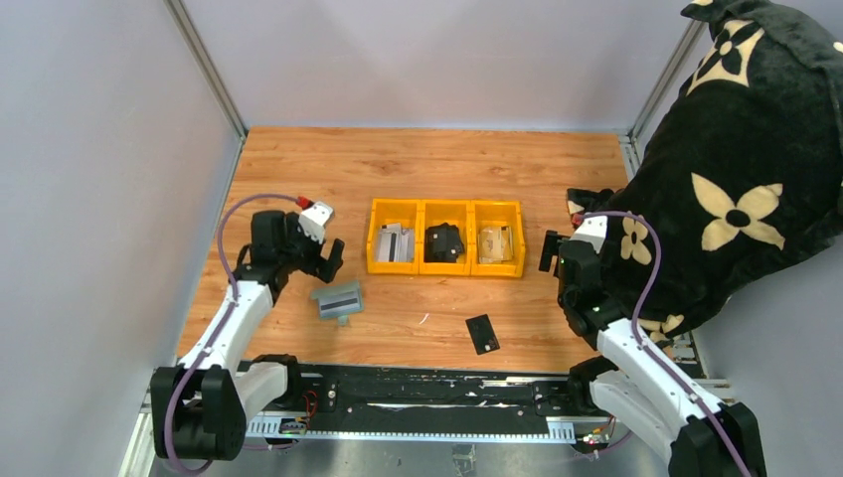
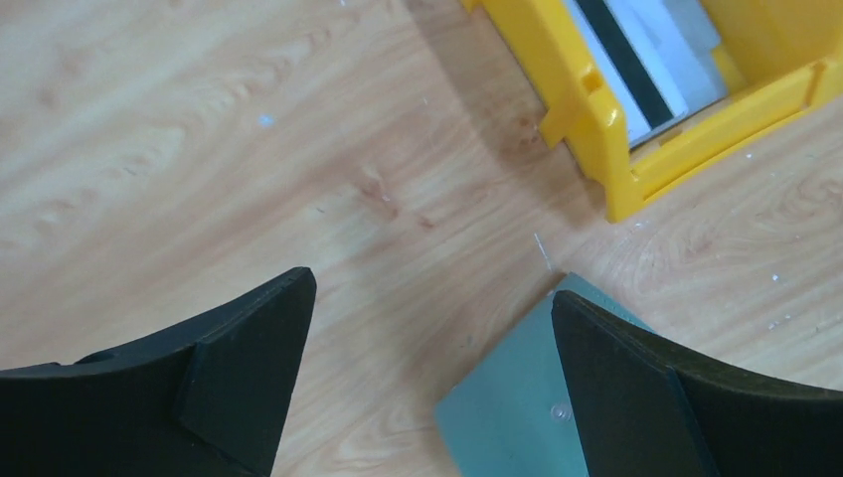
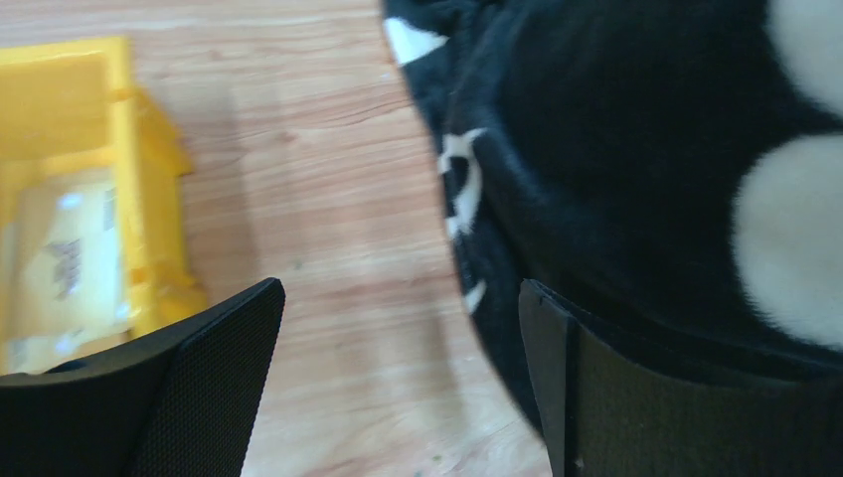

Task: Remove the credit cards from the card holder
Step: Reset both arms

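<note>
From above, the left pincer stands spread and holds nothing, its tips over the table just at 12 o'clock of the card holder. That pale grey-green holder lies flat at about 8 o'clock of the three yellow bins, with a dark stripe across it that is too small to make out. A black card lies alone on the wood at 5 o'clock of the bins, well apart from both arms. The middle bin holds a black lump and the right one a tan packet. The right pincer sits at 3 o'clock of the row, hard against a black blanket with cream flowers, where its fingers merge into one dark shape. In the left wrist view the left pincer is wide apart with only wood between the tips. A corner of the card holder shows at 5 o'clock, partly covered by the right-hand finger — whether they touch I cannot tell. The leftmost of the yellow bins is cut off at 1 o'clock, and inside it lies a pale piece with a black stripe. The right wrist view is blurred: the right pincer is spread and empty over bare wood, a bin with the tan packet is at 9 o'clock, and the blanket fills the right half — hiding whatever lies behind it.
</note>
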Tool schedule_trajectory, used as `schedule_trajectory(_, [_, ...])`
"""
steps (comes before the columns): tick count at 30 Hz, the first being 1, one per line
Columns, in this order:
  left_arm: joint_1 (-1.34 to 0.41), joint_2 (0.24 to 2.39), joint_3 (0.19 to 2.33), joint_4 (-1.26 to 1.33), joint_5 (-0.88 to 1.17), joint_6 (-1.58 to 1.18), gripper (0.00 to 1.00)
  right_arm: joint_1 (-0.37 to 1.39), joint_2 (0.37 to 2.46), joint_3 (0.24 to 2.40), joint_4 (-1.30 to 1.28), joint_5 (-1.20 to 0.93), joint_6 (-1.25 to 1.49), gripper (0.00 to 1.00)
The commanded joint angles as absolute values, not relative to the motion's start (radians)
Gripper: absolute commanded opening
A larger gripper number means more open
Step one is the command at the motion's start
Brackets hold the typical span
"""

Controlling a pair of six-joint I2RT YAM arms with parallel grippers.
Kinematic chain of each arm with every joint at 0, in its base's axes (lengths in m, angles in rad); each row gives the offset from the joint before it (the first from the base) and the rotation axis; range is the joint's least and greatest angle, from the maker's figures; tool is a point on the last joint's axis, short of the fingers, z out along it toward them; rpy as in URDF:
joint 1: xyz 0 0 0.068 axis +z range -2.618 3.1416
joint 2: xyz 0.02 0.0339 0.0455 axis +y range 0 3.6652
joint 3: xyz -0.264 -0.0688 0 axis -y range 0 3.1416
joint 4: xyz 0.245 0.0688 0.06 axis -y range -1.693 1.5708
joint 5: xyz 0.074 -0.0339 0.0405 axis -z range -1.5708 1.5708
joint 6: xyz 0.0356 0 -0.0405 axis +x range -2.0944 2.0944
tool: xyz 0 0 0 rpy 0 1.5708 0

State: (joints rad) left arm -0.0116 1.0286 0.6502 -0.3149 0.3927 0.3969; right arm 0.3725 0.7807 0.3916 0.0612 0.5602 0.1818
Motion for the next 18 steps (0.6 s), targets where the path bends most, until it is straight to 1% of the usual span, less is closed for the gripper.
schedule_trajectory(1, [-0.007, 1.003, 0.434, 0.253, 0.356, 0.163, 1.0, 0.333, 0.842, 0.347, 0.305, 0.776, 0.093, 0.91])
schedule_trajectory(5, [-0.006, 1.054, 0.32, 0.538, 0.313, 0.165, 1.0, 0.283, 0.931, 0.285, 0.53, 0.775, 0.005, 0.91])
schedule_trajectory(9, [-0.007, 1.202, 0.222, 0.845, 0.296, 0.14, 1.0, 0.223, 1.05, 0.229, 0.678, 0.728, -0.015, 0.91])
schedule_trajectory(11, [-0.007, 1.29, 0.19, 1.023, 0.256, 0.122, 1.0, 0.204, 1.098, 0.202, 0.771, 0.699, -0.031, 0.91])
schedule_trajectory(14, [-0.006, 1.308, 0.234, 0.95, 0.192, 0.11, 1.0, 0.171, 1.158, 0.169, 0.932, 0.632, -0.04, 0.91])
schedule_trajectory(16, [-0.006, 1.329, 0.196, 1.034, 0.173, 0.101, 1.0, 0.151, 1.199, 0.166, 0.972, 0.593, -0.042, 0.9])
schedule_trajectory(18, [-0.011, 1.371, 0.112, 1.219, 0.197, 0.107, 1.0, 0.138, 1.259, 0.143, 1.045, 0.547, -0.049, 0.89])
